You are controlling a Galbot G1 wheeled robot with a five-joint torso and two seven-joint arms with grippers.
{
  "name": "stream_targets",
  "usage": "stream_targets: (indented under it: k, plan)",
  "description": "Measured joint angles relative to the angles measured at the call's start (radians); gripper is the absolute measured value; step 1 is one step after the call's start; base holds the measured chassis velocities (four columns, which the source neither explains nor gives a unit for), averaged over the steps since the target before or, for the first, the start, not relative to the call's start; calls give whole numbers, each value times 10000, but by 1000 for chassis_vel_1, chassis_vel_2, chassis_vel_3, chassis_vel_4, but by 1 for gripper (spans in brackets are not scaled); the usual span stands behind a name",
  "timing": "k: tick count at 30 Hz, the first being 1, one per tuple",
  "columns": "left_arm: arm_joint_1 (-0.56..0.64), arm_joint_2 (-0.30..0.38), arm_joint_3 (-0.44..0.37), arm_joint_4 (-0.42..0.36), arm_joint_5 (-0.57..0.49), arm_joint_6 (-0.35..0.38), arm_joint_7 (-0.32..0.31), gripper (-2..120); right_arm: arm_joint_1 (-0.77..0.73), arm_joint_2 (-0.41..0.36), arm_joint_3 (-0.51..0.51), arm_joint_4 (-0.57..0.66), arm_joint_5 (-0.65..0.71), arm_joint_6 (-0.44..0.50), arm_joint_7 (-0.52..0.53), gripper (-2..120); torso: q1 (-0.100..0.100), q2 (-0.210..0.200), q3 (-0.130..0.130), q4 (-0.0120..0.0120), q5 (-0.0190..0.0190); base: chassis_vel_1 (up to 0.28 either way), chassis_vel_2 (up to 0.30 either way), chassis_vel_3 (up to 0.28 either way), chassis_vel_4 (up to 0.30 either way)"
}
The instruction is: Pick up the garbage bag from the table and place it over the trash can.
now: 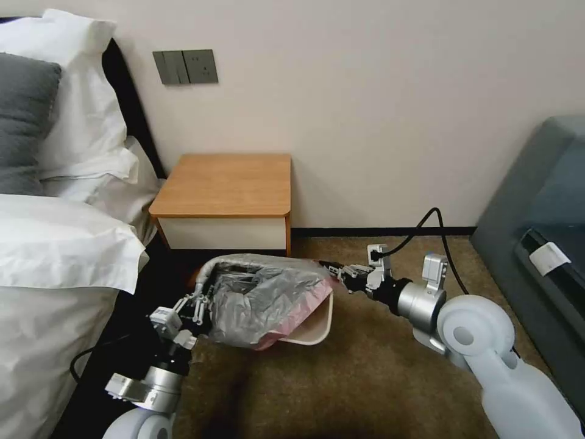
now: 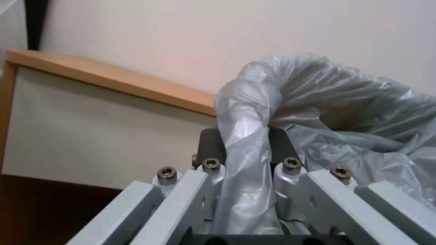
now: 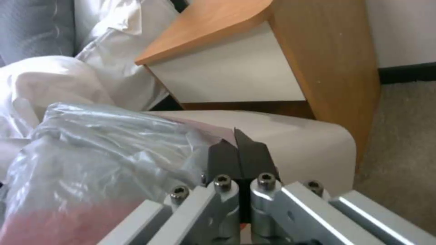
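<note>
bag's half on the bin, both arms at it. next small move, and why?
Probably the right end effector should draw its pinched pink edge out and down over the near-right rim. The bag is draped over the far and left side of the bin, where the left end effector grips it, but the beige rim at the front right is bare.

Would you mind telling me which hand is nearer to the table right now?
Right, though not by much. The right hand sits just in front of the table, near its front right corner; the left hand is farther out in front, clamped on the garbage bag.
</note>
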Motion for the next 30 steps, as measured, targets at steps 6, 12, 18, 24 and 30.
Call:
stream_targets:
  k: [6, 12, 18, 24, 30]
  plan:
    - [-25, 3, -14, 0, -396, 188, -279, 8, -210, 226, 52, 129, 162, 28, 157, 0, 0, 0, 0, 0, 0, 0, 0, 0, 0]
    - [-98, 46, -16, 21, -795, 369, -578, 8, -415, 535, 122, 333, 244, 128, 480, 0, 0, 0, 1, 0, 0, 0, 0, 0, 0]
    - [-188, 47, -110, 69, -1075, 460, -1045, 8, -828, 754, 399, 772, 411, 289, 1161, 21, 0, 0, 1, 0, -2, 0, 0, 0, 0]
    - [-219, 41, -236, 71, -1185, 510, -1238, 8, -1135, 865, 703, 1077, 450, 311, 1362, 37, 0, 1, 1, 0, 1, 0, 0, 0, 0]
    - [-230, 48, -324, 75, -1136, 545, -1366, 8, -1496, 997, 1027, 2546, 1577, 295, 2713, 62, 0, 0, 1, 0, -1, 0, 0, 0, 0]
